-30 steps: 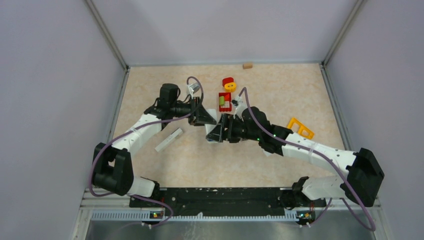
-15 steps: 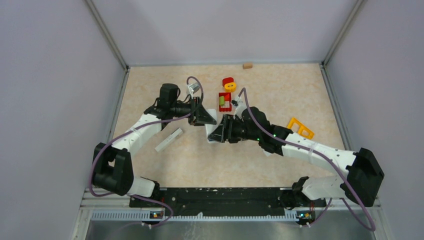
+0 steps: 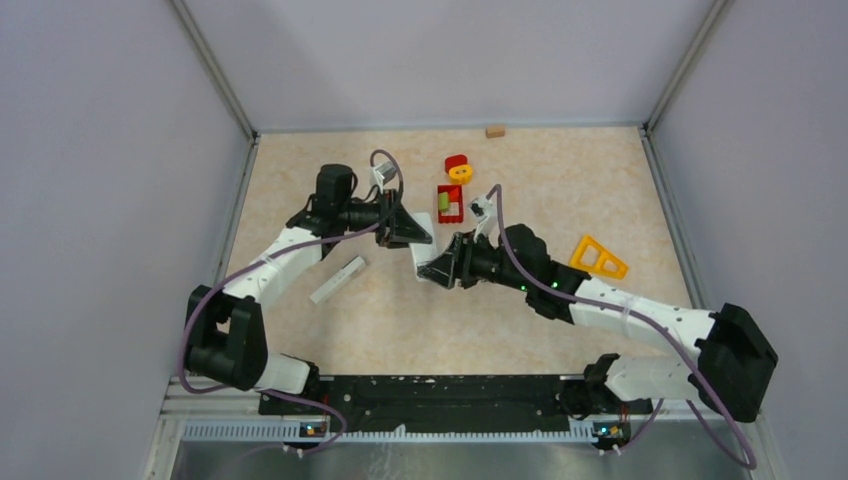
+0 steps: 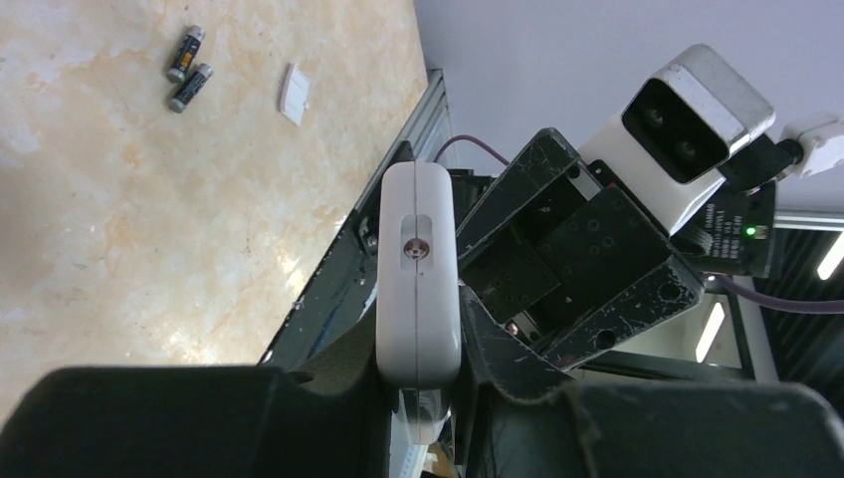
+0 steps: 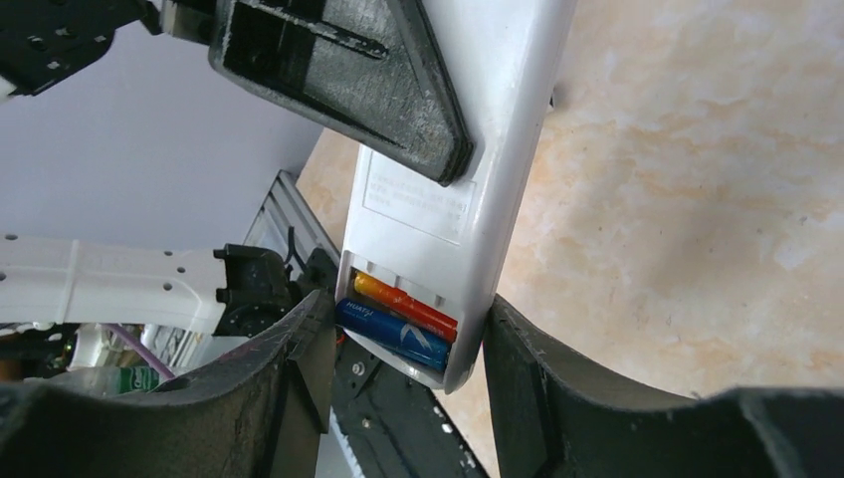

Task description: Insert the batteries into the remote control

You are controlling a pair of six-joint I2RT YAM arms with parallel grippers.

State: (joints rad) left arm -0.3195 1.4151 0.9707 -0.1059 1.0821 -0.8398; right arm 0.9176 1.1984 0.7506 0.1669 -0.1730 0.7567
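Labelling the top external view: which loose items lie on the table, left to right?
White flat strip → red tray → tan block → yellow triangular frame.

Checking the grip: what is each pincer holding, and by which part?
Both hold the white plastic remote control: left pincer across its body, right pincer at its open battery end.

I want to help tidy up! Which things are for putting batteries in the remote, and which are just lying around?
For the job: white plastic remote control; orange battery and blue battery in its open slot; two loose dark batteries.
Just lying about: small tan block; orange triangle frame; small red piece; yellow ring; red frame holding a green block.
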